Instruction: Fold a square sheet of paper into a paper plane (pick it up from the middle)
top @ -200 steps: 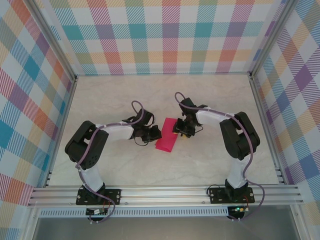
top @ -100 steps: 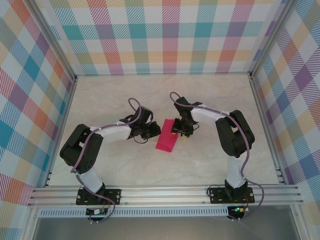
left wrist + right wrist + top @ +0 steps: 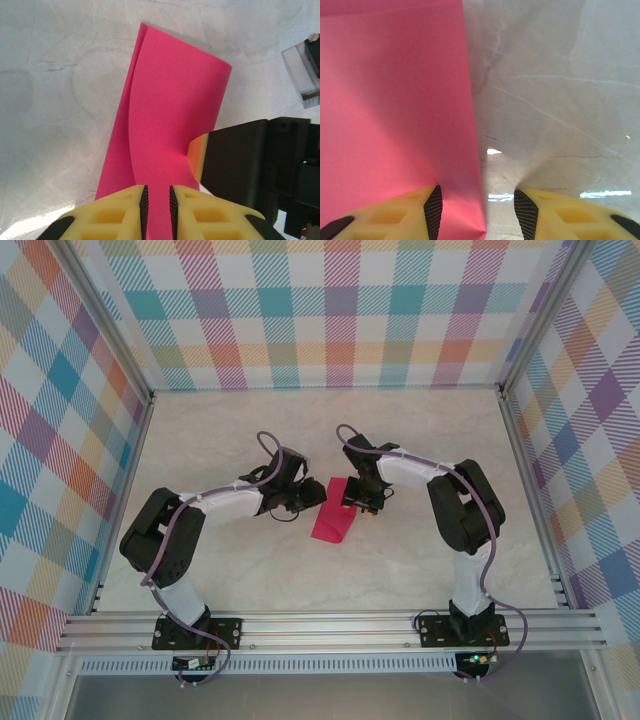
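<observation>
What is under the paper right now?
Bare marble table shows around the paper, which lies folded on it. A lower layer peeks out along one long edge. Anything between the layers or beneath them is covered.

matt magenta paper (image 3: 170, 110), glossy marble-look table (image 3: 560, 100)

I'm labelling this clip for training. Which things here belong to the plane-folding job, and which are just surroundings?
Part of the job:
- pink sheet of paper, already folded over
- left claw
- right claw

Just surroundings:
- marbled tabletop
- checked walls
- metal rail
</observation>
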Action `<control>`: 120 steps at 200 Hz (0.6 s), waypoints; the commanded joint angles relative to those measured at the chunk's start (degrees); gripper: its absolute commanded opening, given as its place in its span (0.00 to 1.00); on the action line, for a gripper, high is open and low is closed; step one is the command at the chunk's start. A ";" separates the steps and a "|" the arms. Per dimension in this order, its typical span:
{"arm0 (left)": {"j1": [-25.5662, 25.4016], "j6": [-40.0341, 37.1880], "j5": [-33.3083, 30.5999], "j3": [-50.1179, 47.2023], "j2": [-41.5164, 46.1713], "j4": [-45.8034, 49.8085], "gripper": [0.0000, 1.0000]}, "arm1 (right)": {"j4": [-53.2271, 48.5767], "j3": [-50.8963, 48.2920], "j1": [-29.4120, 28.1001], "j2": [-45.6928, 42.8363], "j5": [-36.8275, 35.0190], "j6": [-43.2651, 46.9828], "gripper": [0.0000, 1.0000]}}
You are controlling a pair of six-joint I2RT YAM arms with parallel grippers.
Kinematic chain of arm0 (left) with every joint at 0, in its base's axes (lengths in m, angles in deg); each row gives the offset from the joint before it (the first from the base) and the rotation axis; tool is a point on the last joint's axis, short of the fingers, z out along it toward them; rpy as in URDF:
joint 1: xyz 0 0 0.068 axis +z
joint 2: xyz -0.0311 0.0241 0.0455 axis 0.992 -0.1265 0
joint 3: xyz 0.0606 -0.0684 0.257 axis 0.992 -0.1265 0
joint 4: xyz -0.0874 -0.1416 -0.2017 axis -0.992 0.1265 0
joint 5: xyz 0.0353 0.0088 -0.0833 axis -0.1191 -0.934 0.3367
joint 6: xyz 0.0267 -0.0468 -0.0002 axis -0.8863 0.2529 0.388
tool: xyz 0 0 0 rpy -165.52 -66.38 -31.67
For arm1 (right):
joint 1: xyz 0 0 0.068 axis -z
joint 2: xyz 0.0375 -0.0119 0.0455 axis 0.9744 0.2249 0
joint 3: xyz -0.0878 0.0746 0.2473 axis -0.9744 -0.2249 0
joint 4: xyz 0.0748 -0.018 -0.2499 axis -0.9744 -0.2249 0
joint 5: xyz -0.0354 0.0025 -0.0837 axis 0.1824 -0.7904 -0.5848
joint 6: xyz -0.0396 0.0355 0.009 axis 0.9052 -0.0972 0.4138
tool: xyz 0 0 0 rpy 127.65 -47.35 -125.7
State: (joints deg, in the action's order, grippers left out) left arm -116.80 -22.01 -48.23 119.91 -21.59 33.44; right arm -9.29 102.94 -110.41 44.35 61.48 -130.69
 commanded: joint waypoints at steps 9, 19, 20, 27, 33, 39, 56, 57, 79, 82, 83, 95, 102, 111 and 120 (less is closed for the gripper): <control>-1.18 0.02 0.86 2.17 1.30 -1.18 0.25 | 1.09 -3.21 -0.44 6.34 -3.04 -1.27 0.49; -1.17 0.26 2.87 2.50 0.85 -1.71 0.25 | 1.04 -3.30 -0.45 6.28 -3.20 -1.53 0.49; -1.17 0.36 3.13 2.49 0.81 -1.85 0.25 | 1.06 -3.30 -0.44 6.28 -3.21 -1.60 0.49; -1.27 0.88 4.69 2.41 0.47 -2.44 0.25 | 1.05 -3.38 -0.43 6.18 -3.25 -1.82 0.49; -1.31 1.42 5.89 2.16 0.10 -2.95 0.25 | 1.06 -3.45 -0.43 6.19 -3.13 -2.06 0.49; -1.44 1.87 6.99 1.85 -0.18 -3.50 0.25 | 1.16 -3.54 -0.43 6.14 -3.04 -2.28 0.49; -2.03 2.18 9.96 1.61 -1.48 -3.47 0.25 | 1.37 -3.65 -0.49 6.14 -2.62 -2.94 0.49; -2.09 2.16 10.02 1.65 -1.55 -3.39 0.25 | 1.36 -3.69 -0.50 6.17 -2.56 -3.01 0.49; -3.01 0.52 9.88 1.97 -2.94 0.06 0.23 | 1.74 -3.76 -0.45 6.35 -2.16 -3.60 0.49; -3.07 0.26 9.42 1.96 -2.97 0.71 0.23 | 1.75 -3.82 -0.44 6.34 -2.15 -3.68 0.49; -3.09 0.23 9.31 1.96 -3.04 0.89 0.23 | 1.77 -3.78 -0.39 6.35 -2.11 -3.69 0.49; -3.13 -0.71 7.40 1.91 -3.43 3.47 0.22 | 1.83 -3.82 -0.43 6.45 -2.05 -3.88 0.49; -3.20 -1.36 6.09 1.96 -3.69 5.08 0.21 | 1.86 -3.82 -0.41 6.46 -1.90 -3.95 0.49; -3.20 -2.01 4.81 1.96 -4.26 6.47 0.20 | 2.00 -3.82 -0.43 6.37 -1.65 -4.09 0.49; -3.20 -2.37 4.04 1.88 -4.86 7.23 0.19 | 2.17 -3.82 -0.43 6.35 -1.31 -4.22 0.49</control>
State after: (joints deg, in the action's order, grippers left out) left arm -119.62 -22.04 -41.52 120.81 -24.72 35.19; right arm -9.05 102.94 -110.50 44.33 61.11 -133.77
